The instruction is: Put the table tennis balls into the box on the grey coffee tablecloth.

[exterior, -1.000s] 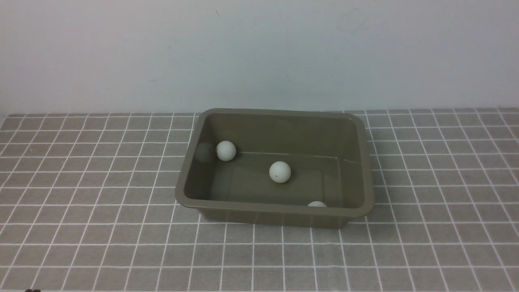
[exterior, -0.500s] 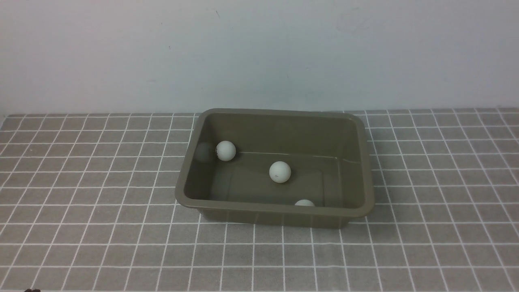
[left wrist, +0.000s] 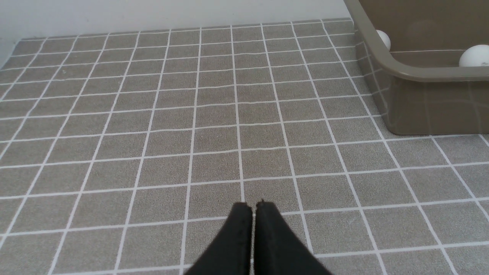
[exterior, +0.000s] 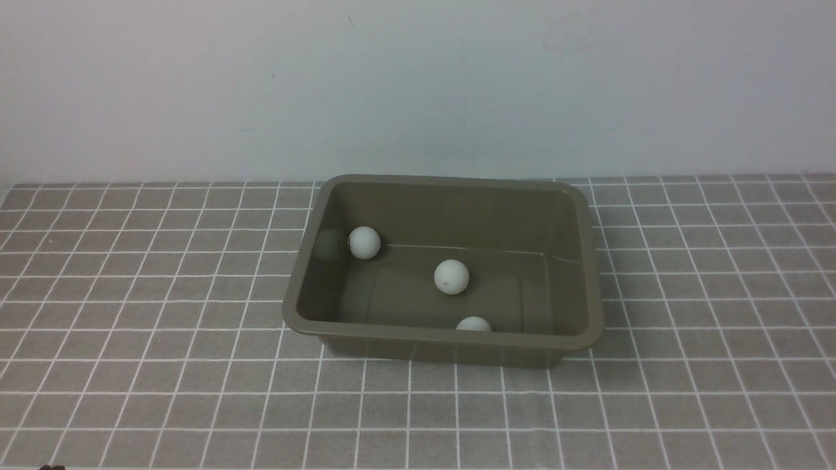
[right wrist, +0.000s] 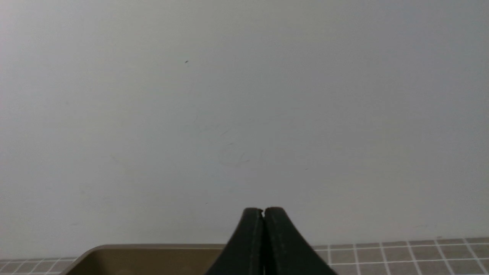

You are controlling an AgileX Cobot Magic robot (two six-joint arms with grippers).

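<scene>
- Left gripper (left wrist: 252, 206): fingers pressed together and holding nothing, set low over the grey coffee tablecloth (left wrist: 214, 114), with the box (left wrist: 420, 72) off to its side.
- Right gripper (right wrist: 263, 212): fingers likewise closed and empty, raised and facing the wall (right wrist: 244, 95); the box rim (right wrist: 153, 247) lies beyond the tips.
- Box (exterior: 591, 261), on the cloth (exterior: 130, 326): holds all three table tennis balls.
- Near ball (exterior: 473, 324): against the front wall, partly hidden by the rim; it has rolled leftward from a second earlier.
- Middle ball (exterior: 451, 277): on the floor, unmoved.
- Far ball (exterior: 364, 243): near the far left corner, unmoved.
</scene>
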